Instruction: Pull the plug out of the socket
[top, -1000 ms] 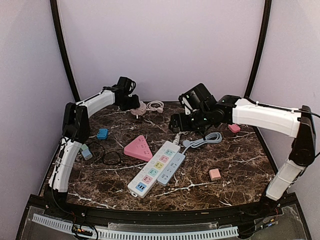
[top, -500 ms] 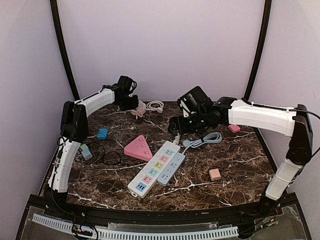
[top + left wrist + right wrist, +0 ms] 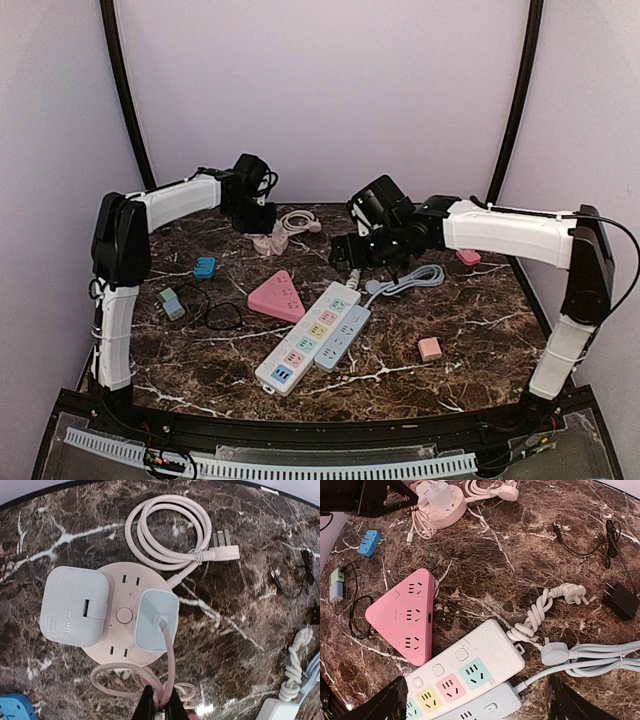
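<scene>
A round pink socket (image 3: 125, 580) lies at the back left of the table, also seen as the socket (image 3: 268, 240) from above. Two plugs sit in it: a wide blue-grey adapter (image 3: 74, 605) and a small pale blue plug (image 3: 157, 620) with a pink cable (image 3: 170, 665). My left gripper (image 3: 160, 707) is shut on that cable, just below the socket's near edge. The socket's own cord (image 3: 167, 530) is coiled behind it. My right gripper (image 3: 477, 702) stands open above the white power strip (image 3: 470, 672), holding nothing.
A pink triangular socket (image 3: 277, 296) and a blue-grey strip (image 3: 342, 338) lie mid-table beside the white strip. A blue adapter (image 3: 204, 267), a green-blue adapter (image 3: 171, 303), two pink blocks (image 3: 430, 348) and a black charger (image 3: 620, 601) are scattered around.
My left gripper has shut on the pink cable and drawn back toward me, and the round socket has slid nearer with it. The right arm has shifted slightly left.
</scene>
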Motion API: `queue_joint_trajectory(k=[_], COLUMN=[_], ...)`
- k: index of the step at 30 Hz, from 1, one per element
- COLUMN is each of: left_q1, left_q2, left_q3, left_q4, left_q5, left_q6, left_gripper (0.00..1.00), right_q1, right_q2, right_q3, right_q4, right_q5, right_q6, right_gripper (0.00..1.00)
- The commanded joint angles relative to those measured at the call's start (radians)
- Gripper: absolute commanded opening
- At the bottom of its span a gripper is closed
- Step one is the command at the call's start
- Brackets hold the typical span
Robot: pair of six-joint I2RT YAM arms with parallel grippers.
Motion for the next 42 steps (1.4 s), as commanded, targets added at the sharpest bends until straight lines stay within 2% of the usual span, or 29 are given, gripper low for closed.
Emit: queue_joint_trajectory(k=[1, 7, 13, 21, 26, 33, 42], left_q1=[-0.010, -0.021, -0.021, -0.021, -0.021, -0.019, 0.005], left_q2=[-0.155, -0.323, -0.471, -0.571, -0.626, -0.656, -0.741], left_q3=[-0.148, -0.370, -0.554, -0.686, -0.740, -0.777, -0.778], left_q4=[-0.026, 0.014, 0.033, 0.050, 0.043, 0.036, 0.070], left_q5=[0.054, 0.086, 0.125, 0.193, 0.211, 0.173, 0.173], left_q6=[-0.003, -0.020, -0.026, -0.030, -0.032, -0.047, -0.102], left_gripper=[0.00, 0.00, 0.00, 0.00, 0.03, 0.13, 0.49], right_q1=[-0.004, -0.004, 0.001, 0.018, 0.021, 0.022, 0.033], right_q2=[0.036, 0.091, 0.137, 0.244, 0.365, 0.473, 0.607], right_q3=[0.038, 0.063, 0.072, 0.113, 0.203, 0.274, 0.461], right_q4=[0.039, 0.078, 0.209, 0.482, 0.556, 0.664, 0.539], right_q5=[-0.017, -0.044, -0.114, -0.185, -0.274, -0.378, -0.465], right_q6=[-0.015, -0.067, -0.196, -0.432, -0.588, -0.715, -0.742], right_gripper=[0.92, 0.92, 0.91, 0.90, 0.87, 0.86, 0.82])
